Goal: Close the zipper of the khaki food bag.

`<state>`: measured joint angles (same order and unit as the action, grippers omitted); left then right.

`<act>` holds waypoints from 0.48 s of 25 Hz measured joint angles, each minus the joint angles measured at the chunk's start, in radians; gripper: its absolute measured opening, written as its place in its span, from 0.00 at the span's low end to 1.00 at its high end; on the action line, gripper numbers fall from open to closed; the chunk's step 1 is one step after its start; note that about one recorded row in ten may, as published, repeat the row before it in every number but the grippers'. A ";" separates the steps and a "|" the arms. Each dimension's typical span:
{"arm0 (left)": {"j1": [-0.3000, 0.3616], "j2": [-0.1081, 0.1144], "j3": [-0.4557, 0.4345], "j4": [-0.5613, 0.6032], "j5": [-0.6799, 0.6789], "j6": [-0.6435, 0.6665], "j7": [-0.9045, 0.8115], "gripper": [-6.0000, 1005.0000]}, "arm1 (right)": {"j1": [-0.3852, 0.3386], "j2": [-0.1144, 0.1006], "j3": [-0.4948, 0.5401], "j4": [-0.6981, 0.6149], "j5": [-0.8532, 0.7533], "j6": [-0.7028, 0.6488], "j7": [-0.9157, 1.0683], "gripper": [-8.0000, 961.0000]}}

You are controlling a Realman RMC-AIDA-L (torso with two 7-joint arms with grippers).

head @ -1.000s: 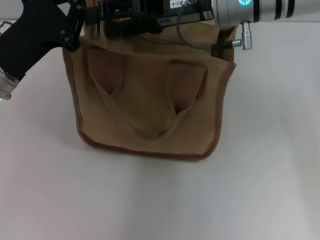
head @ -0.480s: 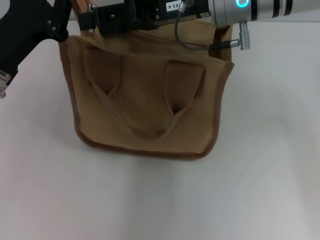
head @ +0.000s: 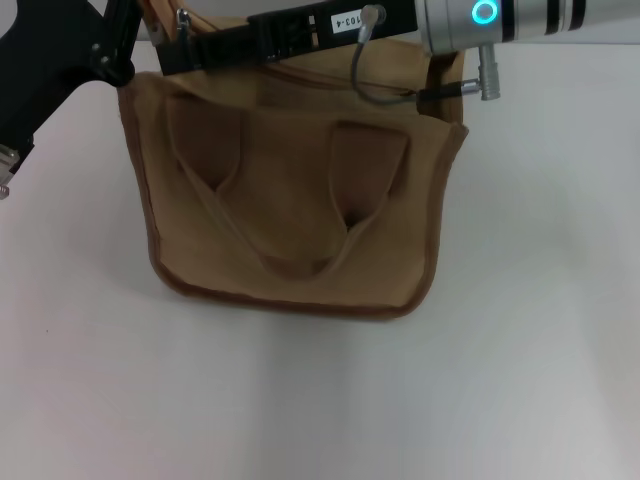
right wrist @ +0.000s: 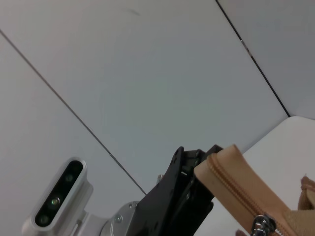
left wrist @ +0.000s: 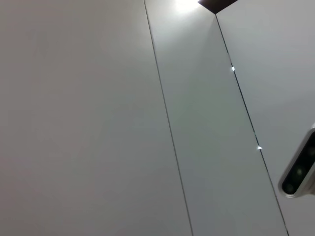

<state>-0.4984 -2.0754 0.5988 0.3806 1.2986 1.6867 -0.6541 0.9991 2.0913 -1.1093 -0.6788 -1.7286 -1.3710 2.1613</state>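
The khaki food bag (head: pixel 300 220) stands on the white table at the upper middle of the head view, one handle loop hanging down its front. The zipper (head: pixel 312 73) runs along its top, mostly under my right arm. My left gripper (head: pixel 125 45) is shut on the bag's top left corner; the right wrist view shows it (right wrist: pixel 192 169) pinching the end of the zip tape (right wrist: pixel 231 179). My right gripper (head: pixel 175 40) reaches across the bag top to that left end, open beside the silver pull tab (head: pixel 183 18), which also shows in the right wrist view (right wrist: pixel 261 226).
The white table (head: pixel 500 360) stretches in front of and to the right of the bag. A cable and a silver plug (head: pixel 490 70) hang from my right arm over the bag's right corner. The left wrist view shows mostly grey wall panels (left wrist: pixel 98 123), with part of my right arm's wrist camera at the right edge.
My right gripper has stayed at the left end of the bag top. My left gripper has lifted slightly, still holding the corner. The bag has stayed in place.
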 joint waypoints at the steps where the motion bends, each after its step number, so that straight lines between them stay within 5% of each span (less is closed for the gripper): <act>1: 0.000 0.000 0.000 0.000 0.000 -0.002 0.000 0.07 | 0.000 0.000 0.000 0.000 0.000 0.000 0.000 0.81; 12: -0.001 -0.001 0.002 0.003 -0.001 0.003 -0.002 0.07 | -0.016 0.001 -0.041 -0.021 0.023 0.066 -0.049 0.80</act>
<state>-0.4998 -2.0766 0.6007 0.3832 1.2979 1.6893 -0.6560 0.9828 2.0923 -1.1501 -0.6996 -1.7060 -1.3051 2.1122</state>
